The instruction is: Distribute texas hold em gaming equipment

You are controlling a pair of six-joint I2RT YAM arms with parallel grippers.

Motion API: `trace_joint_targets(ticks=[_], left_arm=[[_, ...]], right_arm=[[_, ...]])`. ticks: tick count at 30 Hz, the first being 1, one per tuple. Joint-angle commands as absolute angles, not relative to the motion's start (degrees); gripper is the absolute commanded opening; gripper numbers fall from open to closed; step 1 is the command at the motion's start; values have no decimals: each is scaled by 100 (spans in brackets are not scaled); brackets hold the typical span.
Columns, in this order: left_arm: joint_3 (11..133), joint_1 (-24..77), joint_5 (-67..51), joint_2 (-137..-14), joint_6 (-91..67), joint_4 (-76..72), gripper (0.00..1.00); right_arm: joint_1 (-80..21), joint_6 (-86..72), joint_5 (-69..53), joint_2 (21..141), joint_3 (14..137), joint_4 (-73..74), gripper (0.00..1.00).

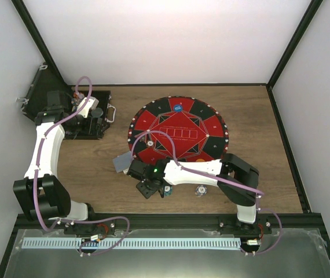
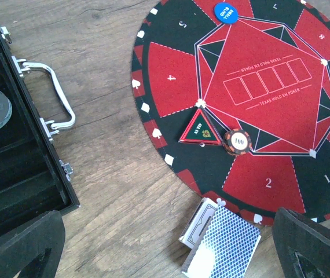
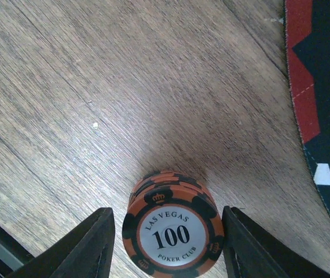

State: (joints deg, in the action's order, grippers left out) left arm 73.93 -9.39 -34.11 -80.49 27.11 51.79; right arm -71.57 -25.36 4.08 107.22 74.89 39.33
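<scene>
The mat holds a few markers and one chip; the cards lie undealt. The right gripper loosely straddles a chip stack, and the left gripper gapes wide.

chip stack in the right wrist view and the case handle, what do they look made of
The chip stack looks like clay composite or plastic: matte orange-and-black striped edges, smoother white printed label on top. The case handle looks like polished metal, going by its bright silvery sheen and highlights.

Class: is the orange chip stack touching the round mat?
Apart. The right wrist view shows bare wood between the orange chip stack and the round mat.
</scene>
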Motion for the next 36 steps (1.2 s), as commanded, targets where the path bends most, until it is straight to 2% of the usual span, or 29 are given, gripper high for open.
trace_joint_targets(ticks=[1,10,17,29,36], left_arm=[[7523,-967,-3478,-7937,2775,5203,100],[7540,-966,-3478,-7910,2780,5212,100],[7550,-967,-3463,-7918,2791,5227,100],[7584,-966,-3489,-7944,2781,5254,100],[7599,-967,-3464,-7972,2803,5269,100]], right_arm=[[-7216,-2517,439,10811,7480,3874,52],[-7211,-2477,396,10941,7401,3815,48],[-7212,-2514,491,10803,7584,3892,27],[-7153,-2462,718,10241,8148,4420,23],[-6445,-2163,948,10050,8495,4699,24]])
